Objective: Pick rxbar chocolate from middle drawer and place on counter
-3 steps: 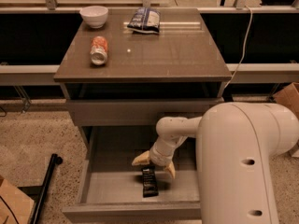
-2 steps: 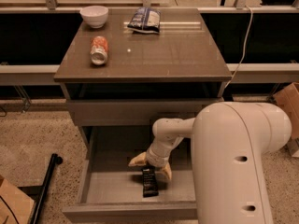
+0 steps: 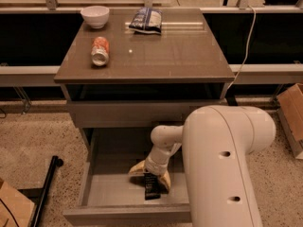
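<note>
The middle drawer (image 3: 102,197) is pulled open below the counter (image 3: 161,56). The rxbar chocolate (image 3: 152,186), a black wrapper, lies on the drawer's grey floor near its front. My gripper (image 3: 150,175) hangs inside the drawer directly over the bar, its two yellowish fingers (image 3: 137,169) spread to either side of the bar's far end. The fingers are open around it, not closed on it. My large white arm covers the drawer's right part.
On the counter stand a white bowl (image 3: 94,16), a can lying on its side (image 3: 100,51) and a blue-white chip bag (image 3: 146,20). A black pole (image 3: 47,186) leans on the floor at left. Cardboard boxes sit at the far right (image 3: 292,112) and lower left (image 3: 12,207).
The arm has shifted slightly left and the gripper has come a little lower over the bar. The bar has not moved.
</note>
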